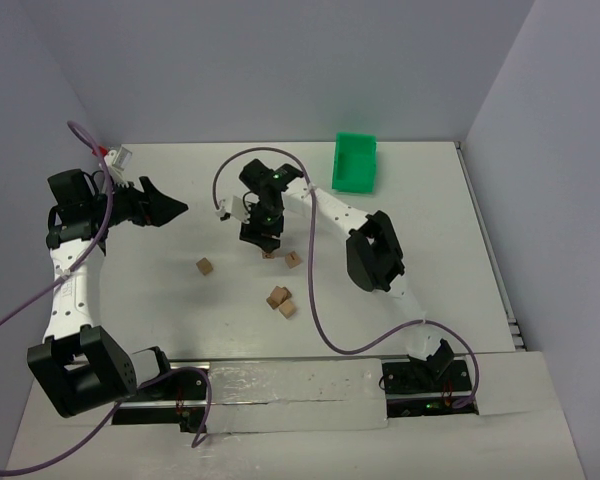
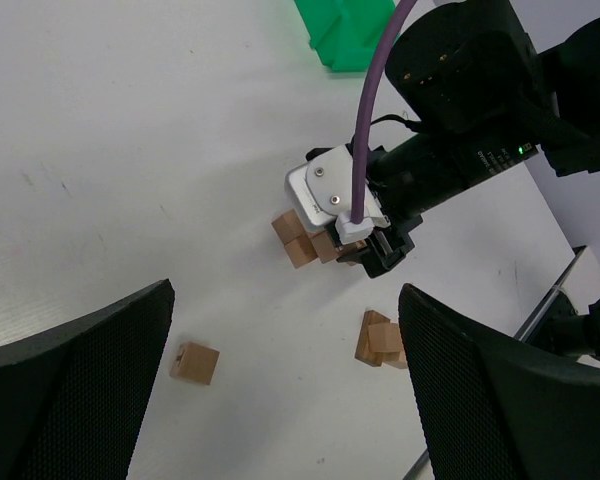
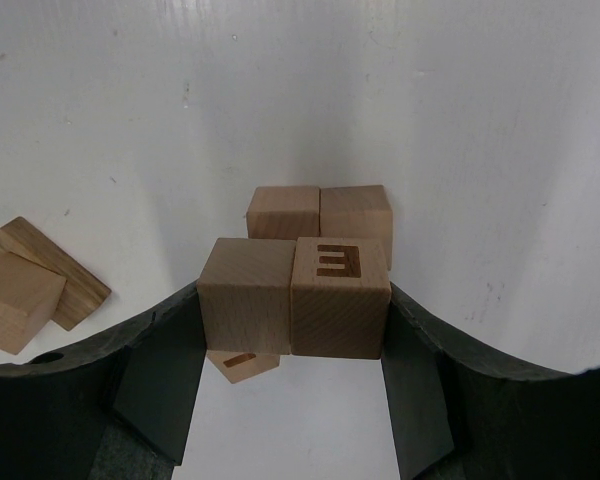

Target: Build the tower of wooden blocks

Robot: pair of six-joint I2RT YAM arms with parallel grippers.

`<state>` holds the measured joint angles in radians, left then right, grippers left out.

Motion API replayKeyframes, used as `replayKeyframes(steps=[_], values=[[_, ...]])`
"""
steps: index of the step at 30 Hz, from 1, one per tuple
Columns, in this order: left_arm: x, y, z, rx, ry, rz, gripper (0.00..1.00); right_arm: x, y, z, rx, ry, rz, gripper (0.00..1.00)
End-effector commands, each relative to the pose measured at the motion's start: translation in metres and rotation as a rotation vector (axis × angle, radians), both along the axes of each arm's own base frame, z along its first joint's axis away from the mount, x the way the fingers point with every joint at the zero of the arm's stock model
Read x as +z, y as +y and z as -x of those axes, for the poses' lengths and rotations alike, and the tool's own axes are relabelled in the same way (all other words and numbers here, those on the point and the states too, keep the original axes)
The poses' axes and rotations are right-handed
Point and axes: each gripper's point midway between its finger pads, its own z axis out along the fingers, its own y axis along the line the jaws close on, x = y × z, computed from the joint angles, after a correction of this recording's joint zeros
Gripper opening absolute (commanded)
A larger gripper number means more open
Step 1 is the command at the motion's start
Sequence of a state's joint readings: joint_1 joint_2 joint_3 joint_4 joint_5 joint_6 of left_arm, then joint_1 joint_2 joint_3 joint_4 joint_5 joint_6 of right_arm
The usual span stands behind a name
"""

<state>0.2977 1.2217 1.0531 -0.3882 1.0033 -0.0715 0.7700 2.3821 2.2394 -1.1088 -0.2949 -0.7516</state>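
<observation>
Clamping two wood blocks point(image 3: 245, 295) side by side, the right claw point(image 3: 292, 300) has a dark finger pressed against each outer face of the pair; the right-hand cube of the two bears a burnt-in mark on its top. Just beyond them in the right wrist view, two more cubes point(image 3: 320, 212) sit touching each other on the white tabletop point(image 1: 430, 220), and part of another marked cube point(image 3: 238, 364) shows beneath the gripped pair. Whether the gripped pair is lifted or resting on something cannot be told. At the left edge of that view lie three further cubes point(image 3: 20, 290), close together and turned at an angle. From overhead, the right claw is near the middle of the frame, with one cube point(image 1: 293, 259) just to its lower right, a touching group of three below it, and a lone cube point(image 1: 205, 266) to the lower left. The left claw point(image 1: 168, 205) hangs at middle left, jaws spread wide and holding nothing, well apart from the cubes. A green bin point(image 1: 354, 182) stands at upper centre-right.
</observation>
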Motion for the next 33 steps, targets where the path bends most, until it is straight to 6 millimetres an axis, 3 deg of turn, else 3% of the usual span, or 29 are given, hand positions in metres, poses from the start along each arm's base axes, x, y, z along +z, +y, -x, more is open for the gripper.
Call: replayKeyframes(steps=[1, 19, 33], values=[[0.010, -0.001, -0.002, -0.023, -0.052, 0.006, 0.99, -0.004, 0.006, -0.010, 0.005, -0.037, -0.009, 0.09], [0.008, 0.000, -0.001, -0.027, -0.049, 0.010, 0.99, -0.010, 0.009, -0.020, -0.013, -0.064, -0.005, 0.12], [0.007, 0.000, -0.001, -0.031, -0.044, 0.022, 0.99, 0.003, 0.011, -0.023, 0.001, -0.083, -0.020, 0.13]])
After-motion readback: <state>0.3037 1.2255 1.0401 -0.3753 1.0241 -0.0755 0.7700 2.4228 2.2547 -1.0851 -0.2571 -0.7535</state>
